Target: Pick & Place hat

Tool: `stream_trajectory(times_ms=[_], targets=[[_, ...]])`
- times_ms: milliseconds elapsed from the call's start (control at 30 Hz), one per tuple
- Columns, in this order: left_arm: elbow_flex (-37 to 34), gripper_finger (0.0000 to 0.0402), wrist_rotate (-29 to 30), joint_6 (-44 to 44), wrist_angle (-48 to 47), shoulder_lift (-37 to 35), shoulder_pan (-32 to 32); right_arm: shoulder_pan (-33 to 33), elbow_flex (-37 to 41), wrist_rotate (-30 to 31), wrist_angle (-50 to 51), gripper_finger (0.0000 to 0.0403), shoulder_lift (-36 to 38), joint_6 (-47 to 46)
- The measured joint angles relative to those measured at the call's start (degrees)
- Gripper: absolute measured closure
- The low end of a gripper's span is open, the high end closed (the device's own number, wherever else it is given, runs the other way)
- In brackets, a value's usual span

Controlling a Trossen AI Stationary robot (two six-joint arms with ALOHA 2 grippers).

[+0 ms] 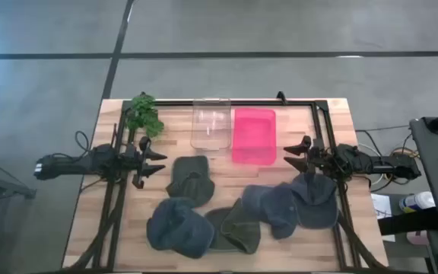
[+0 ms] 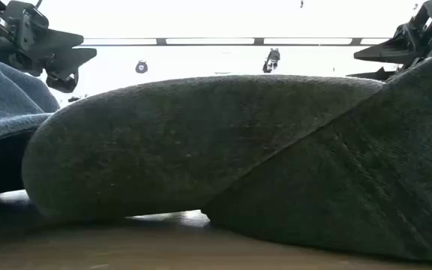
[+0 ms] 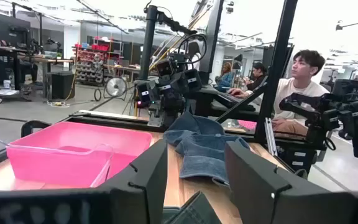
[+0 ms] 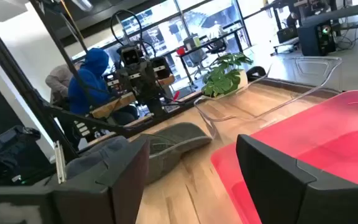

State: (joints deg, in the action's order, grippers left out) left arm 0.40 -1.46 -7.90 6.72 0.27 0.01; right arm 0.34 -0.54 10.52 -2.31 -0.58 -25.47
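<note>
Several caps lie flat on the wooden table: a dark green one (image 1: 190, 179), a blue one (image 1: 177, 227), an olive one (image 1: 234, 228) that fills the low view (image 2: 201, 142), and two blue ones (image 1: 272, 205) (image 1: 315, 202). My left gripper (image 1: 155, 161) hovers open at the table's left, level, pointing toward the right edge. My right gripper (image 1: 295, 152) hovers open at the right, above the blue caps, pointing toward the left edge. Nothing sits between either pair of fingers (image 3: 194, 180) (image 4: 191, 180).
A pink bin (image 1: 253, 135) and a clear bin (image 1: 210, 125) stand side by side at the table's far middle. A green plant (image 1: 143, 114) stands at the far left. A black frame (image 1: 322, 114) runs along the table's edges. People sit beyond the table (image 3: 300, 74).
</note>
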Motion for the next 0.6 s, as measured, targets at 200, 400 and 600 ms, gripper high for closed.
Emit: stream_trajectory(times_ms=[200, 400, 600], targets=[[0.0, 0.0248, 0.0, 0.0, 0.0, 0.0, 0.0, 0.0, 0.0, -0.3, -0.6, 0.0165, -0.1, -2.0], [0.0, 0.0248, 0.0, 0.0, 0.0, 0.0, 0.0, 0.5, -0.1, -21.7, -2.1, 0.0165, -0.3, -53.1], [0.0, 0.0248, 0.0, 0.0, 0.0, 0.3, 0.0, 0.5, 0.0, -21.0, -2.2, 0.0165, -0.3, -53.8]])
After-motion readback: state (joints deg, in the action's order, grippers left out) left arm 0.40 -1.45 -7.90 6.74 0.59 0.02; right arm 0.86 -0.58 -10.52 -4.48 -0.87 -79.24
